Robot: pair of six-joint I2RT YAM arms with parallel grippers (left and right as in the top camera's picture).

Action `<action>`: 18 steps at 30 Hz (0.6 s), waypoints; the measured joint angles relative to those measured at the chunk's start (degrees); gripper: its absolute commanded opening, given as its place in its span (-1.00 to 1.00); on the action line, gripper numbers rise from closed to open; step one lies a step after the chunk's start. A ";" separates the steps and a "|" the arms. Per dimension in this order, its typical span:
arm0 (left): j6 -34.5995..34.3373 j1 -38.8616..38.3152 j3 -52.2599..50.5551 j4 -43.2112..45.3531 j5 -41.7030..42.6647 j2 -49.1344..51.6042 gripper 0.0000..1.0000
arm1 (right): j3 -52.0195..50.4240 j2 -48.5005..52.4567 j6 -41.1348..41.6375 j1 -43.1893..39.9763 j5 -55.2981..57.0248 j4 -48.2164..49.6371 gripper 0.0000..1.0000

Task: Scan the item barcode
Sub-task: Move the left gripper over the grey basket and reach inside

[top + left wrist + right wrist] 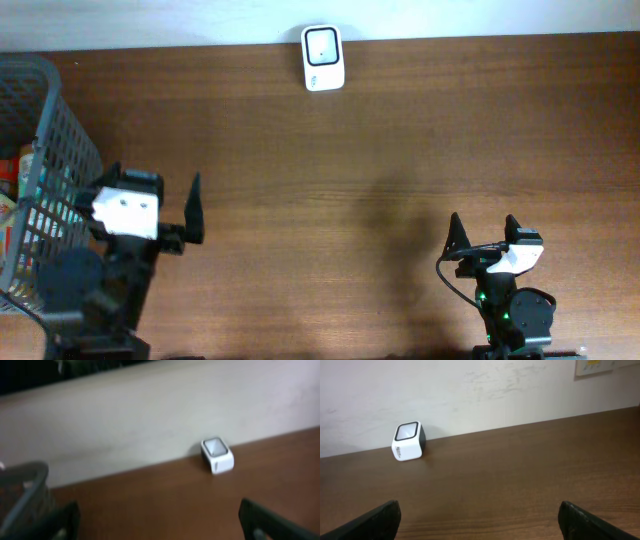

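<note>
The white barcode scanner (323,57) stands at the table's far edge by the wall. It also shows in the left wrist view (217,454) and the right wrist view (409,441). Colourful packaged items (14,195) lie in the grey mesh basket (45,140) at the far left; I cannot tell which is the item. My left gripper (148,188) hovers beside the basket, open and empty (162,522). Near the front right, my right gripper (484,232) is open with only bare table between its fingers (480,520).
The basket's rim (25,480) is close on the left of my left gripper. A pale wall (480,390) runs behind the brown wooden table (350,170), which stretches between both grippers and the scanner.
</note>
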 measured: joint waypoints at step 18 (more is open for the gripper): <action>-1.01 0.17 54.71 -37.00 2.05 39.06 0.98 | -0.02 0.00 -0.02 0.00 -0.02 0.00 0.98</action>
